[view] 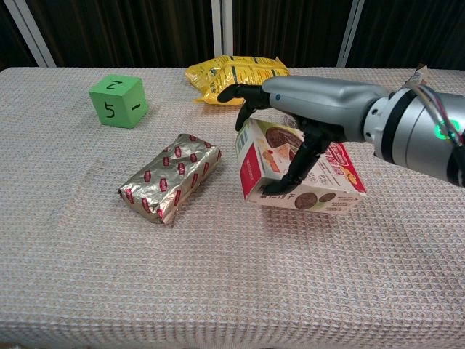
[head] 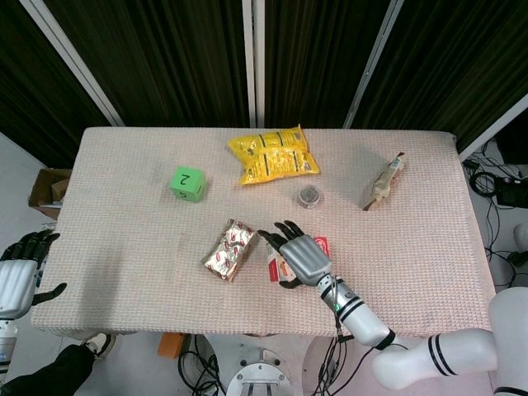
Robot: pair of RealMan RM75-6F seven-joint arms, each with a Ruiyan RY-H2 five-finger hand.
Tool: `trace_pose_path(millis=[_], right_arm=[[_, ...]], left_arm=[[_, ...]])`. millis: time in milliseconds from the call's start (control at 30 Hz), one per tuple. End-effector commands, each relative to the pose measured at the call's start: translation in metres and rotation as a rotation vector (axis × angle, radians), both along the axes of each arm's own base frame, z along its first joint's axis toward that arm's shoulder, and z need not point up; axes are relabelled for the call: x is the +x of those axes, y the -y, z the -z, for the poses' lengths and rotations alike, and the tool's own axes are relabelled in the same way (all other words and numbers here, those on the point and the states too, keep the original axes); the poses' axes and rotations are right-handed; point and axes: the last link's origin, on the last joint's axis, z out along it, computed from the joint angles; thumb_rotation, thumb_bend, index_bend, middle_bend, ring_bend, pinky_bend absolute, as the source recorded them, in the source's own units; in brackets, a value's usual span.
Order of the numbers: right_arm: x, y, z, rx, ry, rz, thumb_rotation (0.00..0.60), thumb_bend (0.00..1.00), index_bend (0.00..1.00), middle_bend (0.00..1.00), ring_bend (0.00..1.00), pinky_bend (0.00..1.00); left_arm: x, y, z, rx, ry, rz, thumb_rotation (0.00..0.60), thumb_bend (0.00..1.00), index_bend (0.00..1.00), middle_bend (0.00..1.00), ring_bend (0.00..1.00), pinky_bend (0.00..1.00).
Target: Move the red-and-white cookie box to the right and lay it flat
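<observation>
The red-and-white cookie box (view: 323,190) is off its earlier spot and tilted, its red end face turned left, just above or resting on the cloth near the table's front middle. My right hand (view: 309,116) grips it from above, thumb down the front face and fingers over the far side. From the head view the box (head: 275,266) is mostly hidden under that right hand (head: 302,257). My left hand (head: 18,266) hangs off the table's left front corner, fingers apart, holding nothing.
A foil snack packet (view: 171,177) lies just left of the box. A green numbered cube (view: 118,100) sits at the back left, a yellow bag (view: 232,73) at the back middle. A small jar (head: 309,196) and a brown packet (head: 385,181) lie to the right.
</observation>
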Motion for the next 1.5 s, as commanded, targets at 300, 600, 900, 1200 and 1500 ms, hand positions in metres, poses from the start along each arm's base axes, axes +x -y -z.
trace_pose_path(millis=[300, 600, 900, 1200, 1500], right_arm=[[-0.073, 0.028, -0.031, 0.103, 0.736, 0.071, 0.6, 0.45, 0.0, 0.59, 0.09, 0.0], [-0.102, 0.042, -0.021, 0.476, 0.899, 0.271, 0.6, 0.45, 0.0, 0.74, 0.23, 0.0], [-0.126, 0.054, -0.018, 0.539, 0.807, 0.23, 0.6, 0.45, 0.0, 0.75, 0.24, 0.0], [-0.13, 0.05, -0.019, 0.543, 0.747, 0.197, 0.6, 0.44, 0.0, 0.74, 0.24, 0.0], [-0.147, 0.036, -0.041, 0.477, 0.733, 0.211, 0.6, 0.4, 0.0, 0.7, 0.23, 0.0]], left_arm=[[0.012, -0.011, 0.014, -0.024, -0.012, 0.044, 0.6, 0.07, 0.18, 0.15, 0.12, 0.24], [0.011, -0.011, 0.018, -0.026, -0.013, 0.047, 0.6, 0.07, 0.19, 0.15, 0.12, 0.24], [0.01, -0.008, 0.014, -0.02, -0.029, 0.042, 0.6, 0.07, 0.19, 0.15, 0.12, 0.24], [0.012, -0.011, 0.02, -0.032, -0.021, 0.052, 0.6, 0.07, 0.2, 0.15, 0.12, 0.24], [0.014, -0.012, 0.02, -0.036, -0.025, 0.061, 0.6, 0.07, 0.2, 0.15, 0.12, 0.24]])
